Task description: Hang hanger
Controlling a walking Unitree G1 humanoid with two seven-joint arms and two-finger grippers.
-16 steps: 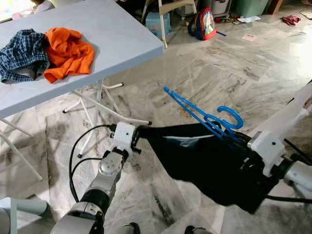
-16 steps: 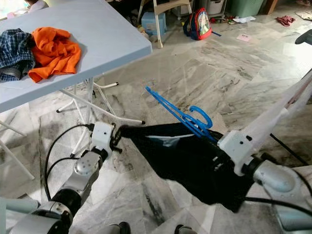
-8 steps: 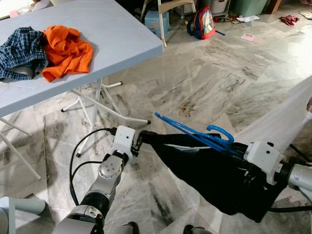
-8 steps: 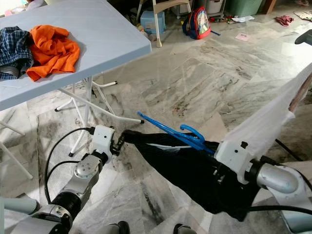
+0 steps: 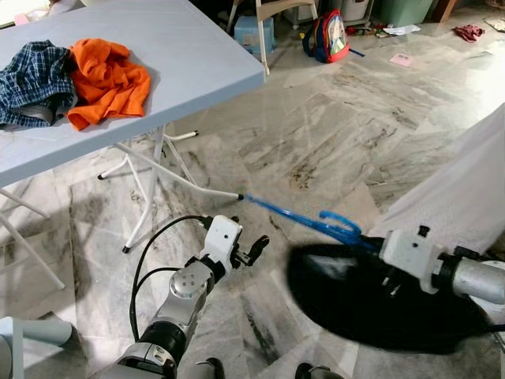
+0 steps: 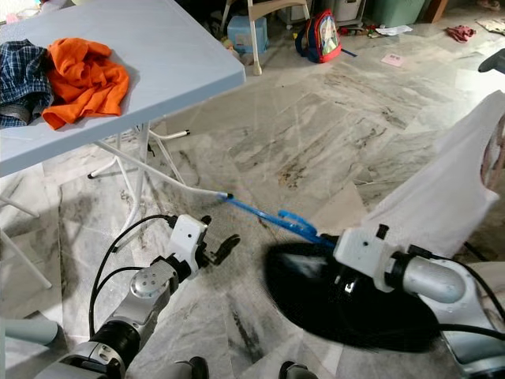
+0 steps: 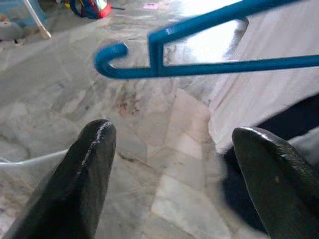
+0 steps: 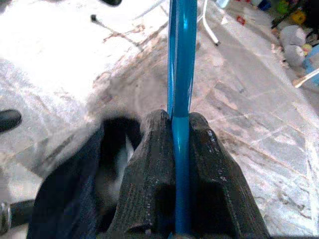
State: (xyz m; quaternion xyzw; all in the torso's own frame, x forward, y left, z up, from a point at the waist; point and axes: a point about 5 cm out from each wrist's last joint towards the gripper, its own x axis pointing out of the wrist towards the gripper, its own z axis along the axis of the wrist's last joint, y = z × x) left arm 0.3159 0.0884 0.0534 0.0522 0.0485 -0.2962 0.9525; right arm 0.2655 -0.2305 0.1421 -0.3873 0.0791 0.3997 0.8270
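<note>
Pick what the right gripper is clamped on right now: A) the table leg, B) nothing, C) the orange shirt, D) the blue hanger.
D: in the right wrist view the right gripper has its two black fingers pressed against either side of the blue hanger.

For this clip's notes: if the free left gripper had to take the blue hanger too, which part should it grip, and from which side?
Probably the straight bar of the blue hanger just beyond its hook, approached from the robot's left. The right gripper already clamps the bar near the black garment, which blurs that end. The far stretch is bare, thin and nearly level, and the left gripper is open beside it.
</note>
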